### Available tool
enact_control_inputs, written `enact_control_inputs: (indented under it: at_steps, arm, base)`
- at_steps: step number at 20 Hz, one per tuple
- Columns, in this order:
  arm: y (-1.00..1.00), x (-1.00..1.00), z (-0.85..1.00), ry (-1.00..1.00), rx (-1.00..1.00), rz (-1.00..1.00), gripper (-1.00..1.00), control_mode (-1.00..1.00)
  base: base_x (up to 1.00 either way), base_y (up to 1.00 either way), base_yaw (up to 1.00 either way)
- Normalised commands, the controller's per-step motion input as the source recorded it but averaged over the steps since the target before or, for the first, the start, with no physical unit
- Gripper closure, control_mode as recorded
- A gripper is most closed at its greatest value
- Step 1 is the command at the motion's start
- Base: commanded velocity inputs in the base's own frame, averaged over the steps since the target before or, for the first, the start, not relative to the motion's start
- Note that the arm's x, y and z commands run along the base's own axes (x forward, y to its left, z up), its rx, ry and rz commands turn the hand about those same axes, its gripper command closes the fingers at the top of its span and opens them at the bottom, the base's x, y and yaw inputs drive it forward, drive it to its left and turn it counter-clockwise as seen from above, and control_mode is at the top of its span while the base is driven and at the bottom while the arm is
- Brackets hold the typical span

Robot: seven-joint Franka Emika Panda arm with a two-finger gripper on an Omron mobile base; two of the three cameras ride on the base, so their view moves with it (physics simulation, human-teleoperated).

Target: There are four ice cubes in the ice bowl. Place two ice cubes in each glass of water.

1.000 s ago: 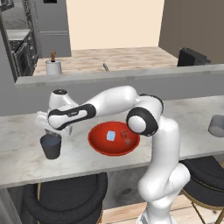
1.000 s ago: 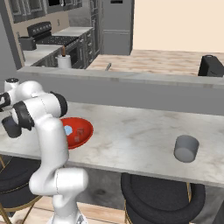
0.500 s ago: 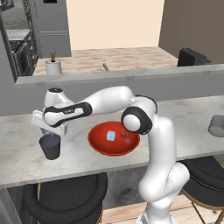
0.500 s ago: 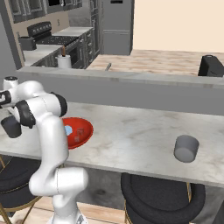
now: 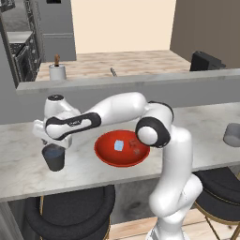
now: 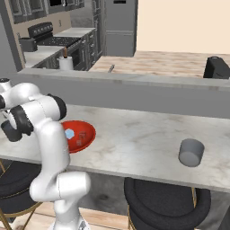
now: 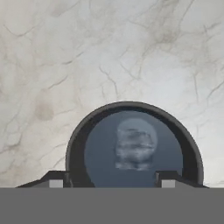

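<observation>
The dark slate glass (image 5: 54,159) stands on the counter's left part, and my gripper (image 5: 52,143) hangs just over its rim. Looking straight down in the hand view, that glass (image 7: 78,144) holds bluish water with a pale ice cube (image 7: 134,144) in it. My gripper (image 7: 112,181) is open, fingertips (image 7: 56,180) spread wide with nothing between them. The red ice bowl (image 5: 107,156) sits right of the glass and holds one pale blue ice cube (image 5: 119,146) and two fainter ones (image 5: 136,146). The lighter grey glass (image 5: 232,134) stands far right.
A raised grey ledge (image 5: 140,79) runs behind the counter, with a white cylinder with a brown top (image 5: 57,71) beyond it. Dark round stools (image 6: 164,197) stand below the counter's front edge. My own arm arches over the bowl. Bare marble lies between bowl and grey glass (image 6: 191,152).
The hand has sunk a little lower over the dark glass. The bowl and the grey glass have stayed put.
</observation>
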Motion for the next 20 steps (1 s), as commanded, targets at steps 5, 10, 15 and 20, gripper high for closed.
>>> enact_control_inputs:
  at_steps: [5,10,15,20]
  arm:
    - [-0.37,0.23,0.0,-0.12,0.0,-0.12,-1.0,-1.0]
    - [-0.34,0.0,0.6,-0.19,0.09,-0.08,-1.0,-1.0]
    - [-0.85,-0.55,0.9,-0.08,0.04,-0.09,-1.0,-1.0]
    - [-0.96,-0.62,0.66,0.0,-0.01,-0.12,-1.0,-1.0]
  base:
    - [0.0,0.0,0.0]
    - [0.0,0.0,0.0]
    - [0.0,0.0,0.0]
    - [0.0,0.0,0.0]
